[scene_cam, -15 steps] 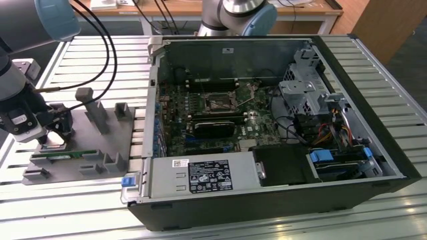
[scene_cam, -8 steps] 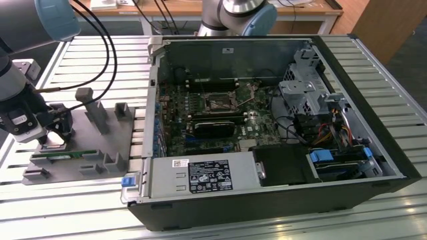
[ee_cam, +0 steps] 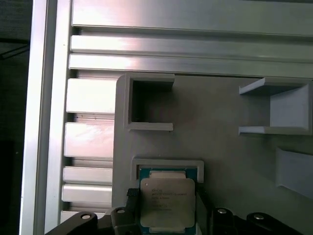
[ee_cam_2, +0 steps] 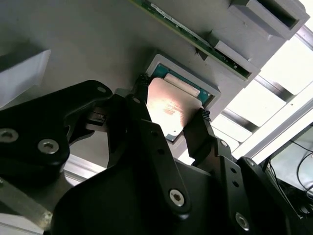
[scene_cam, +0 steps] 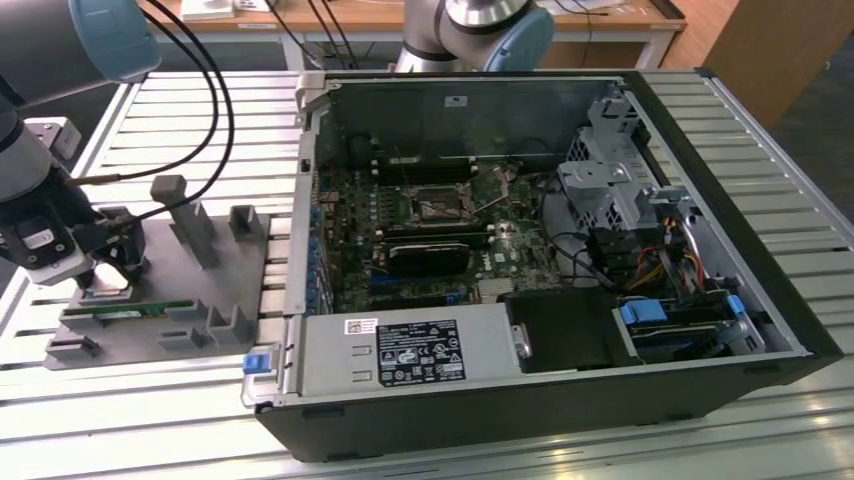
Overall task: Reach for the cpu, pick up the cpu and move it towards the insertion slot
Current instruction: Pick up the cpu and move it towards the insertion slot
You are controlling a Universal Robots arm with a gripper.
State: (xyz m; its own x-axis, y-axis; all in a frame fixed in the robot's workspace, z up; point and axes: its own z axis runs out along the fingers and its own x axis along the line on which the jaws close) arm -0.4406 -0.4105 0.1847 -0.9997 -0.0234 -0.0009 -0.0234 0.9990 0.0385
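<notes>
Nearest, the gripper (ee_cam_2: 172, 105) is seen narrowed to the chip's width, with one black finger (ee_cam_2: 138, 105) set against each of two opposite edges of the chip (ee_cam_2: 168, 112). It is judged to be clamped on the chip, with nothing else held. Whether the chip is fully clear of its pocket (ee_cam: 168, 161) cannot be told.

Risks noted:
- The hold is by thin edges only, so a slip or tilt could be caused by a jolt or an uneven pinch.
- A corner could be caught on the pocket's raised rim if the chip is dragged sideways while low.

The chip lies between the fingertips, silvery face showing, directly over the pocket in both wrist views. The pocket is cut into a grey tray (scene_cam: 134, 338) at the exterior view's left, on the slatted table (scene_cam: 200, 120). A green memory stick (scene_cam: 114, 310) is seated in the tray just beside the gripper.

Farther right, well apart, an open computer case (scene_cam: 441, 420) is laid on its side. The socket (scene_cam: 438, 207) is seen on the board inside. The case wall (scene_cam: 304, 220) stands between socket and chip and could be struck on a low path.
</notes>
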